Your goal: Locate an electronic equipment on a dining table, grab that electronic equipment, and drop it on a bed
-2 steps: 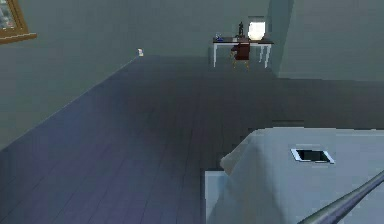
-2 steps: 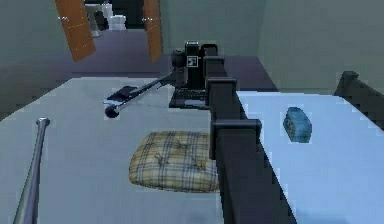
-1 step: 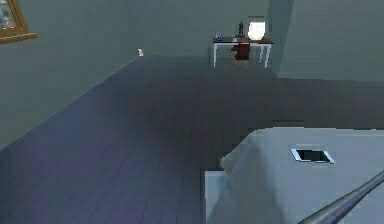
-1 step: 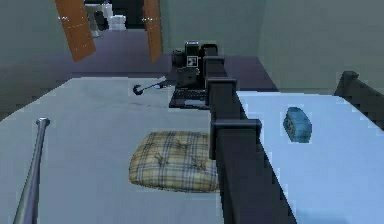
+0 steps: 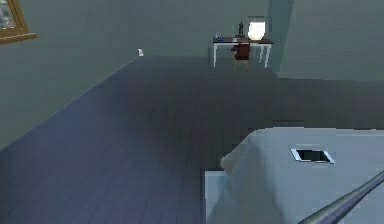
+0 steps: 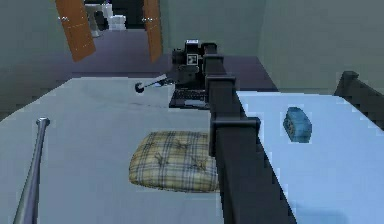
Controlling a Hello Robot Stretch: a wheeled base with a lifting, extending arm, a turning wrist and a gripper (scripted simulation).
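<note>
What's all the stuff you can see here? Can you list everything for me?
bed: one, pale grey cover, across the arm side view
flat phone-like thing: one, white rim and dark face, lying on the bed
checked cushion: one, tan, on the bed left of the arm
bat: one, grey, on the bed at the arm side view's left
small lumpy thing: one, blue-grey, on the bed right of the arm
door panels: two, orange, beyond the bed
small table: one, white, by the far wall
lamp: one, white, on that table
window: one, brown wooden frame, forward view's top left
arm: one, dark bar
fingers: two, thin and dark, at the arm's far end
</note>
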